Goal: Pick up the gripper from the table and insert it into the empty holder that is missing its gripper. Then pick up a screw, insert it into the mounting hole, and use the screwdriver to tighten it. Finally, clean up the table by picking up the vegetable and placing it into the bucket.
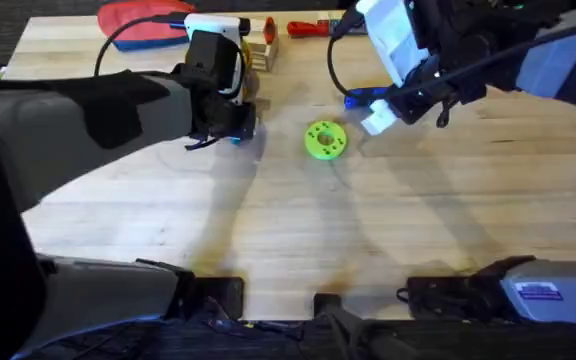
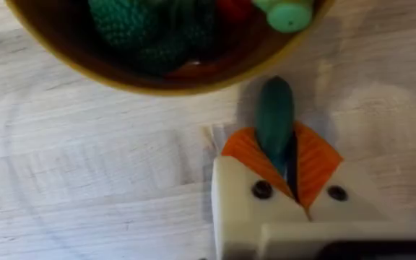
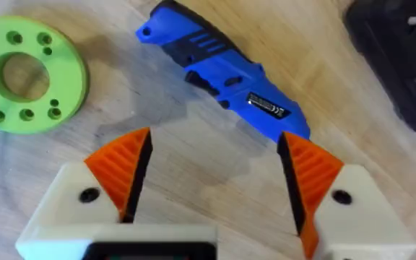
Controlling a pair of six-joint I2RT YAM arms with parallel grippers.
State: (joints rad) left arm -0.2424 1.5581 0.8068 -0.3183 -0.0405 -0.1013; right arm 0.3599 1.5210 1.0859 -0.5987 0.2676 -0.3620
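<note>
Left tool [image 2: 287, 170] clamped on the vegetable [image 2: 275, 115], orange pads [image 2: 245, 152] pressed against both sides of the dark-green oblong body, tip of the vegetable projecting past the pads toward the bucket [image 2: 121, 76]. Bucket rim just beside the vegetable tip; green knitted items and a pale green piece lying inside the bucket. Left arm reaching toward the far edge of the bench [image 1: 268, 230], left of centre, as seen from overhead, with the left tool [image 1: 230, 125] low over the wood. Right tool [image 3: 215, 170] spread wide, holding nothing, orange ribbed pads well apart, hovering over bare bench just beside the screwdriver [image 3: 222, 68]. Screwdriver lying flat on the bench, blue body diagonal, beyond the open pads and not touched by them. Lime-green ring [image 3: 24, 79] flat on the bench near the screwdriver, apart from it. Overhead: ring [image 1: 325, 140] near the bench centre, between the two tools; right tool [image 1: 380, 118] to its right, screwdriver [image 1: 363, 97] partly covered by the right arm. Red pouch [image 1: 138, 22] at the far left corner of the bench; slim red-handled screwdriver [image 1: 313, 28] along the far edge.
</note>
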